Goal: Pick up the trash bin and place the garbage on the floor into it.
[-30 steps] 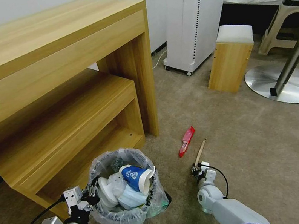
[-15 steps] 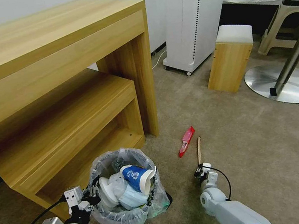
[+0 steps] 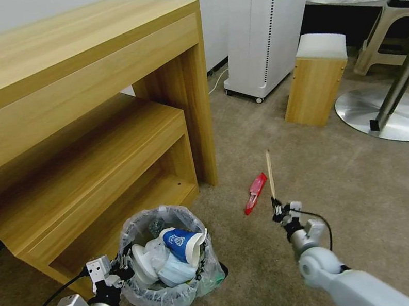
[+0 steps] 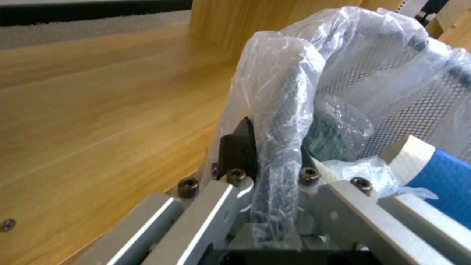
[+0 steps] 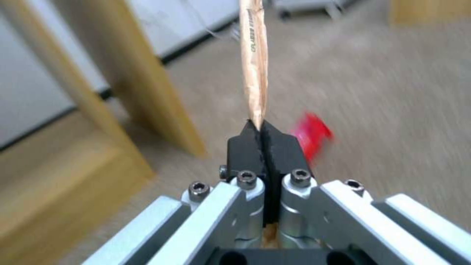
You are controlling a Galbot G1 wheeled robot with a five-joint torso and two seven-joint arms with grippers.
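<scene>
- The wooden stick (image 3: 270, 173) is up off the carpet, pinched at its lower end, its long axis near upright and its free end pointing away from the robot.
- The right gripper (image 3: 278, 209) has it: in the right wrist view the two black fingers (image 5: 248, 149) are pressed together on the stick (image 5: 254, 62), no gap between them.
- Just beside the stick, on the carpet, lies the red wrapper (image 3: 254, 193), apart from the gripper and not yet collected.
- Now the relation that matters: the trash bin (image 3: 171, 291) sits to the left of the held stick, near the robot, with open carpet between them. My read is that the stick must travel leftward and come down end-first over the bin's mouth.
- The bin is crowded, with a blue-white cup (image 3: 182, 242) and a pale blue mask (image 3: 174, 274) heaped near the rim, so a long stick may sit proud or tip out.
- The left gripper (image 3: 119, 273) is at the bin's near-left rim; the left wrist view shows its fingers (image 4: 239, 147) clamped on the rim and its clear plastic liner (image 4: 279, 95).
- Behind the bin stands the wooden desk (image 3: 68, 55) with its lower shelf close by.
</scene>
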